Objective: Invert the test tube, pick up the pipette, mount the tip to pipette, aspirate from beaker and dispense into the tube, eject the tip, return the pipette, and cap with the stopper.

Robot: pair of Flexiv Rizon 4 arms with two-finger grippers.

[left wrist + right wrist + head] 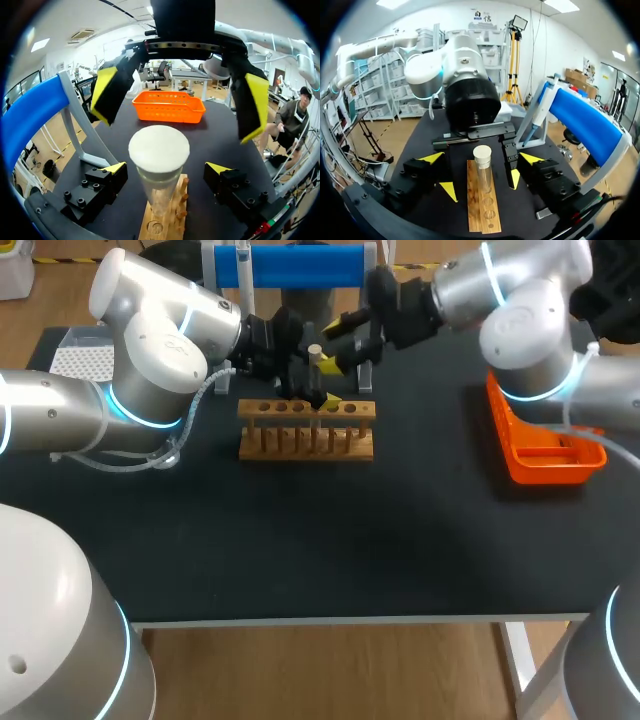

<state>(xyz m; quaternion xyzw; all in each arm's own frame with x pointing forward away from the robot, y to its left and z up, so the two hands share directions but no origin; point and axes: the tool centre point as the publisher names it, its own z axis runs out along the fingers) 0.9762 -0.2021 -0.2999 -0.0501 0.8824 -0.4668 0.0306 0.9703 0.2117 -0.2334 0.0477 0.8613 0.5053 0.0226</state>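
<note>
Pincers wide open, both arms face each other over the middle of the black surface. The left pincer straddles a clear glass test tube without touching it, its yellow tips just beside the glass. The right pincer has its spread fingers either side of the white round stopper seated in the tube's mouth, clear of it. The tube stands upright in a wooden rack. Behind the rack a pipette hangs on a blue-barred stand. An orange plastic basket sits well to the right, a white perforated tip box at far left.
</note>
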